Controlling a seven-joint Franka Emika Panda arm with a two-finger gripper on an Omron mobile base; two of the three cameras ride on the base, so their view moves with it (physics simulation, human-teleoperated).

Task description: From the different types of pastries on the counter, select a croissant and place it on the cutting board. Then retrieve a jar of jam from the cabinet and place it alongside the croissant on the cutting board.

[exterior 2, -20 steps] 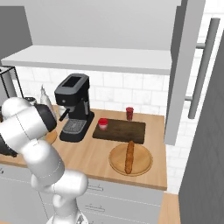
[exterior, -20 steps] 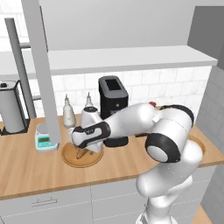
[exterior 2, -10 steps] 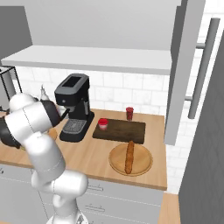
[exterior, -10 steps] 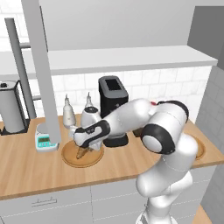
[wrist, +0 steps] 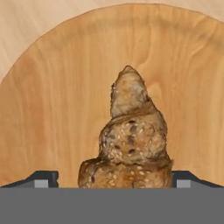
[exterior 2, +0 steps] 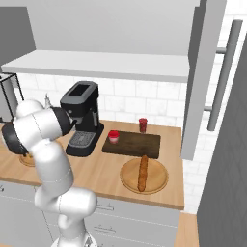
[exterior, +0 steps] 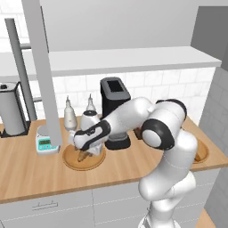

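The gripper [exterior: 83,154] is down over a round light-wood plate [exterior: 71,162] on the left part of the counter [exterior: 26,173], its two dark fingertips [wrist: 43,178] set wide, one on each side of the croissant [wrist: 131,140]. In the hand view the pastry's broad end fills the gap between the tips, but whether the tips press on it cannot be told, so the grip itself is uncertain. The croissant lies on the plate, golden-brown and speckled, its pointed end away from the hand. Just beside this plate sit a small white kitchen scale [exterior: 46,144] and, behind it, two pale bottles [exterior: 69,116]. A black coffee machine [exterior 2: 82,118] stands at the wall near the middle of the counter. To its right, flat on the counter a little out from the tiled wall, lies the dark-brown cutting board [exterior 2: 137,145]. The bright-red jar of jam [exterior 2: 113,137] stands on the board's left edge, and a darker red, narrower cylinder [exterior 2: 143,125] stands at the board's back edge. In front of the board is a second round plate [exterior 2: 157,181] with the long brown baguette-like stick [exterior 2: 143,172] lying across it. Above runs the long white shelf of the cabinet [exterior 2: 106,65], with a tall grey door panel [exterior 2: 201,72] hanging open at the right.
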